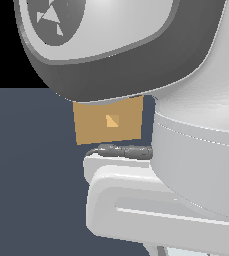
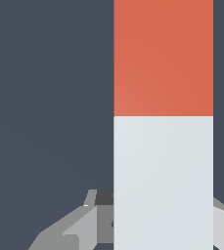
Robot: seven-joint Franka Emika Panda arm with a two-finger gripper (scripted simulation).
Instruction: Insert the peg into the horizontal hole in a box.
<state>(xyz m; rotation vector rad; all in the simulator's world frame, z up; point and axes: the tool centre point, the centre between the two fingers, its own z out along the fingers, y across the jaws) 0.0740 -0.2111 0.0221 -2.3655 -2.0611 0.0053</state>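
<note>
Though we cannot tell whether our gripper (image 2: 163, 229) clamps the peg (image 2: 163, 122), its fingers flank the white half, a sensible hold on a seemingly stiff, light, smooth-sided bar, the box (image 1: 108, 122) apart.

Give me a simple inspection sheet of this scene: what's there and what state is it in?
Surface: plain dark blue-grey floor, bare where visible.
Job's things: tan box upright, partly hidden behind the arm; its square hole empty. Peg, red-orange half and white half, seen clearly only in the wrist view.
Clutter: nothing seen.
End effector: fingers on both sides of the peg's white half; contact cannot be told.
Cables: dark cable-like piece on the arm.
Surroundings: black background; white arm fills much of the exterior view.
</note>
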